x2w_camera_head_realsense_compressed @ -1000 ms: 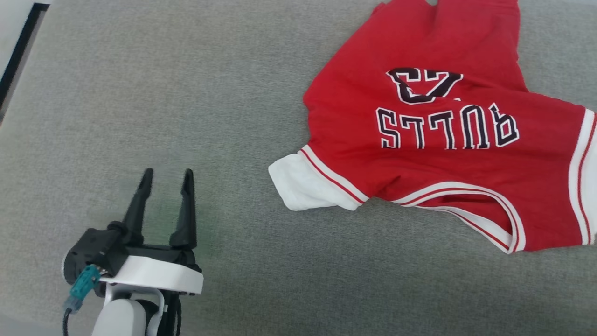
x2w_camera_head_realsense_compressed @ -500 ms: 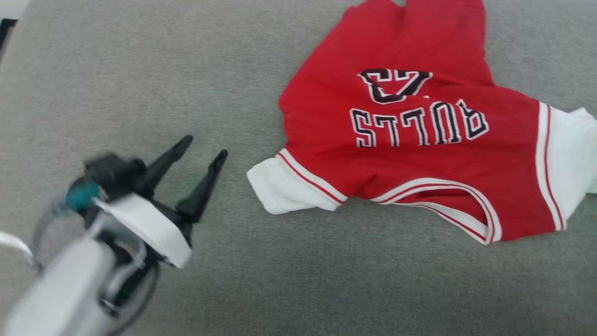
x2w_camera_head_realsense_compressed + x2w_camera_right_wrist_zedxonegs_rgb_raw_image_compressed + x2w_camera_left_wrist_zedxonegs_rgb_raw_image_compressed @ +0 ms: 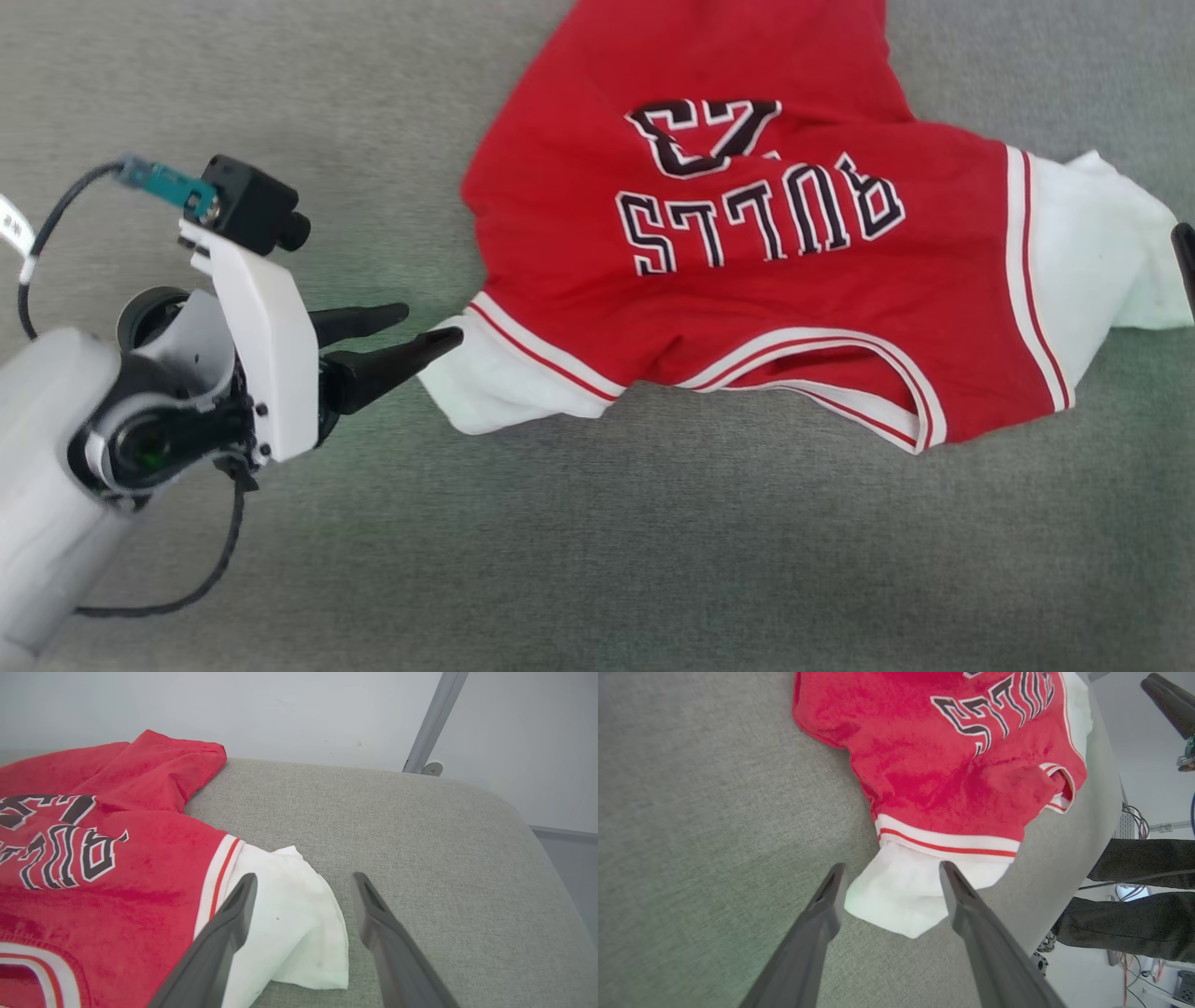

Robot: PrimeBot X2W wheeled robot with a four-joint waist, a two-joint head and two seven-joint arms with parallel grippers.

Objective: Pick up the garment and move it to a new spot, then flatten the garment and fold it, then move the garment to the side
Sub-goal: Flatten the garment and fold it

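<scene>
**Left arm:** pale grey rounded forearm (image 3: 42, 467); white angular bracket (image 3: 266, 345) with small dark screws (image 3: 260, 409); black camera block (image 3: 252, 203); teal connector (image 3: 168, 184); looping black cable (image 3: 58, 207).
**Left gripper** (image 3: 431, 323): 2 long, tapered black fingers.
**Right gripper** (image 3: 304, 877): 2 matching dark grey fingers, recessed inside near the tips.
</scene>
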